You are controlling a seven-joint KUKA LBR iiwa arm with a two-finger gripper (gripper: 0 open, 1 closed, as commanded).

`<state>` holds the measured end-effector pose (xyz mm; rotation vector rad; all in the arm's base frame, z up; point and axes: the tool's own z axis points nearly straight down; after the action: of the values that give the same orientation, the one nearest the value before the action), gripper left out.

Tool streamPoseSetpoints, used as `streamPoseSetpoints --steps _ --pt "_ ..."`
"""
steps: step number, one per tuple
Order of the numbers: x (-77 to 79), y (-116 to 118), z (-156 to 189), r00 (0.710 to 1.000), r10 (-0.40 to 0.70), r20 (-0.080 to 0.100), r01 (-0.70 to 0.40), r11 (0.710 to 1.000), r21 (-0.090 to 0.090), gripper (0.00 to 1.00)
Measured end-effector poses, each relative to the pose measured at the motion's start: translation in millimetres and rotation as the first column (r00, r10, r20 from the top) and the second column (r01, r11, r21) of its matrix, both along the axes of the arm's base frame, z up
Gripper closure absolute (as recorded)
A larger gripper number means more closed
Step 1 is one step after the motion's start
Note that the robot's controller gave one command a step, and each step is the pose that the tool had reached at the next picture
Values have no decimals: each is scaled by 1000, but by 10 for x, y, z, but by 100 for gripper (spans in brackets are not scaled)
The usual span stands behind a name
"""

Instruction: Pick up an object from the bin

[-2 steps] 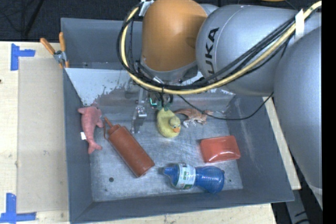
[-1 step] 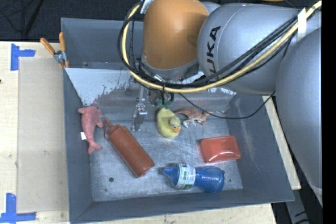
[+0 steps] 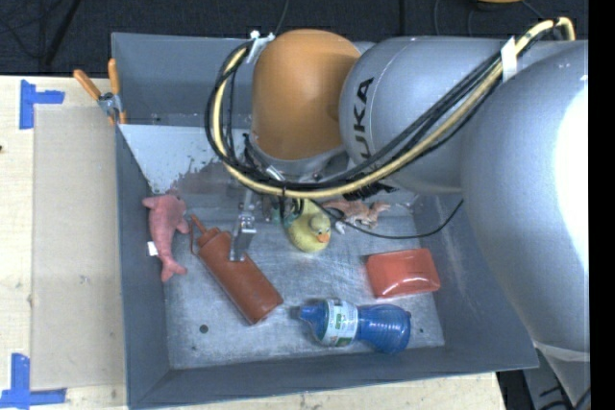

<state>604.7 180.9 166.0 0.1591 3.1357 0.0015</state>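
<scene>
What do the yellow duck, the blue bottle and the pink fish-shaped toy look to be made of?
The duck: likely soft rubber or vinyl, smooth and slightly glossy. The bottle: probably blue plastic, going by its shiny highlights, with a green paper or film label. The pink toy: seemingly matte rubber or foam, no glints; hard to say which.

yellow duck (image 3: 309,233) and small pinkish thing (image 3: 368,209) behind it, both partly under the arm (image 3: 432,110)

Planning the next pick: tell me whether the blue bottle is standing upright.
No, the blue bottle lies on its side near the front wall of the bin.
</scene>
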Motion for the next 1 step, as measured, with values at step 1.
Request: streamPoseSetpoints --steps 1 --pt "-186 97 -180 999 -42 -9 42 999 -3 0"
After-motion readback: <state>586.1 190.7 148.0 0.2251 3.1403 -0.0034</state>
